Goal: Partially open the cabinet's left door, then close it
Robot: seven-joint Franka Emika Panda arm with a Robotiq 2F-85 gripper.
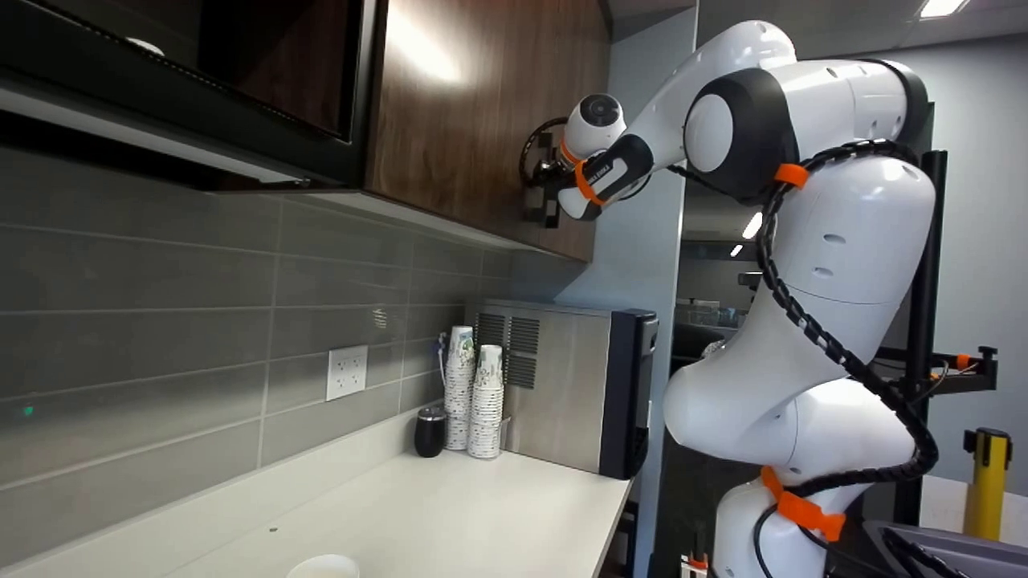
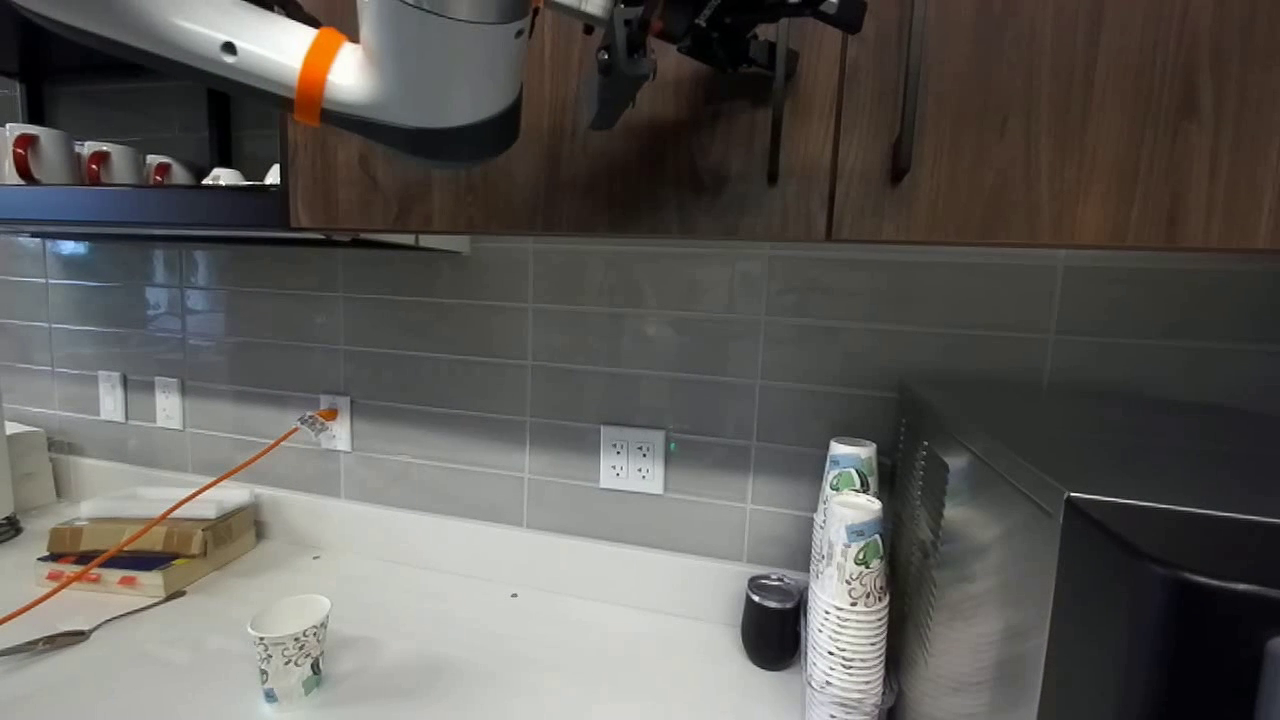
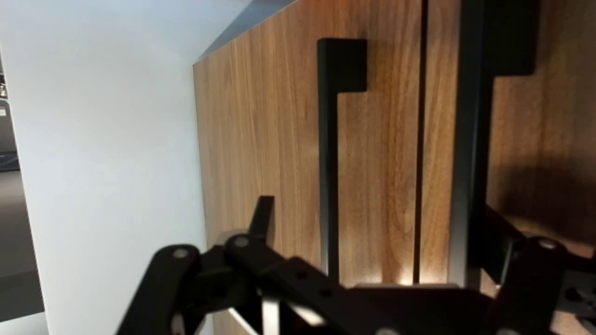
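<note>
The cabinet [image 2: 1100,130] is dark brown wood grain. Its left door [image 2: 690,180] lies flush with the neighbouring door; it also shows in an exterior view [image 1: 474,120] and at the right of the wrist view [image 3: 554,135], which stands upside down. The left door's long black handle [image 3: 465,139] also shows in an exterior view [image 2: 777,130]. My gripper [image 3: 379,209] is open, its fingers wide apart at this handle. One finger sits close beside or behind the handle; contact cannot be told. The gripper also shows in both exterior views [image 1: 550,181] [image 2: 800,42].
The right door's black handle [image 3: 328,163] stands close by, between the fingers' span. A pale side panel [image 3: 116,139] borders the cabinet. A black shelf [image 2: 140,205] with mugs adjoins the left door. Below are a counter [image 2: 560,650], stacked cups [image 2: 848,630] and a metal machine [image 1: 558,385].
</note>
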